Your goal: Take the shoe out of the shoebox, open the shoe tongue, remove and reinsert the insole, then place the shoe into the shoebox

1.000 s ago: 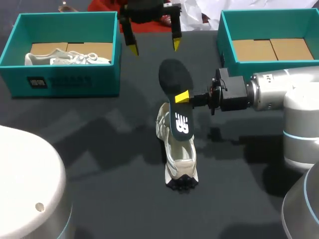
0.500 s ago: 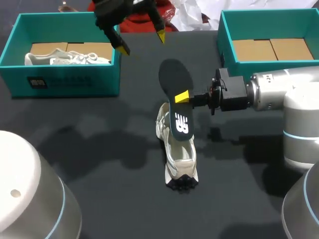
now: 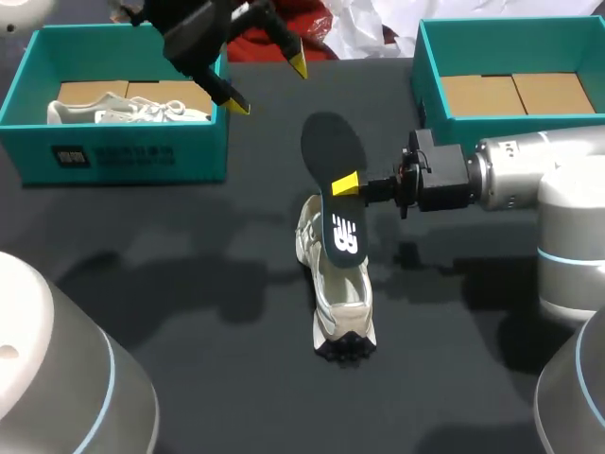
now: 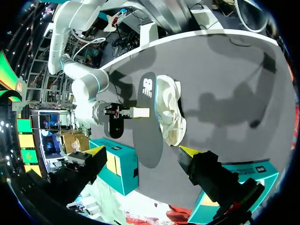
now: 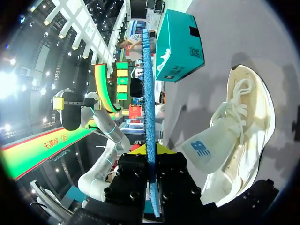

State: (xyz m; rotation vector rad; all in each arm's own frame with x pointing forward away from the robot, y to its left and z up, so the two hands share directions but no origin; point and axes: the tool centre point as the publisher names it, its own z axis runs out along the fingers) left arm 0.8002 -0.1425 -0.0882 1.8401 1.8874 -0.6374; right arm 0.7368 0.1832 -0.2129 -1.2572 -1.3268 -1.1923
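The white shoe [image 3: 338, 293] lies on the black table, toe toward the far edge, its tongue [image 5: 204, 147] pulled open. My right gripper [image 3: 348, 184] is shut on the dark insole [image 3: 331, 170], holding it flat above the shoe. In the right wrist view the insole [image 5: 148, 93] shows edge-on between the fingers [image 5: 152, 154], with the shoe [image 5: 239, 136] beside and below it. My left gripper [image 3: 267, 85] hangs open and empty over the far table, near the left shoebox [image 3: 113, 151]. The left wrist view looks down on the insole [image 4: 149, 140] and shoe [image 4: 169, 110] ahead of the open gripper [image 4: 141, 152].
The left teal shoebox holds a second white shoe [image 3: 128, 112] on cardboard. A second teal shoebox [image 3: 430, 76] with a cardboard floor stands at the far right. The shoe lies between the two boxes.
My left arm has swung to the left and turned, its open gripper now nearer the left shoebox. The right gripper, insole and shoe have not moved.
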